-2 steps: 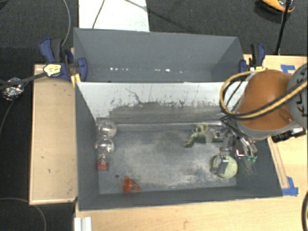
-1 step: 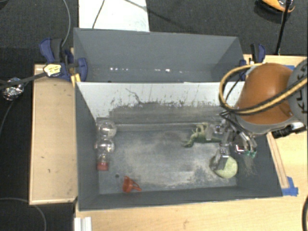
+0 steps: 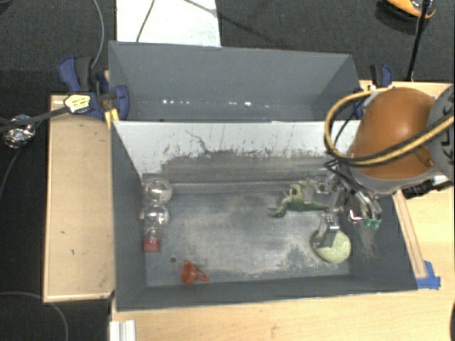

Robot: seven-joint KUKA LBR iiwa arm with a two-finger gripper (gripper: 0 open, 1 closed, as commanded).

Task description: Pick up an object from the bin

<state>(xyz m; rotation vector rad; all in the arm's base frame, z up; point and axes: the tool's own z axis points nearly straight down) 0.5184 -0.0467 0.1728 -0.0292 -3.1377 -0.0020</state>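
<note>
A clear glass piece (image 3: pixel 153 203) and an orange scrap (image 3: pixel 192 273) are seen at the left of the grey bin (image 3: pixel 234 244), a green toy (image 3: pixel 293 200) at far right, and the gripper (image 3: pixel 331 227) is seen just over a pale green ball (image 3: pixel 335 251) at near right, its jaws' state impossible to tell.

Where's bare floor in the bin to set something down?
The bin floor is bare in the middle, between the clear bottle at left and the green toy. Crowded at right: end effector over a pale green lump. Small red piece front-left.
</note>
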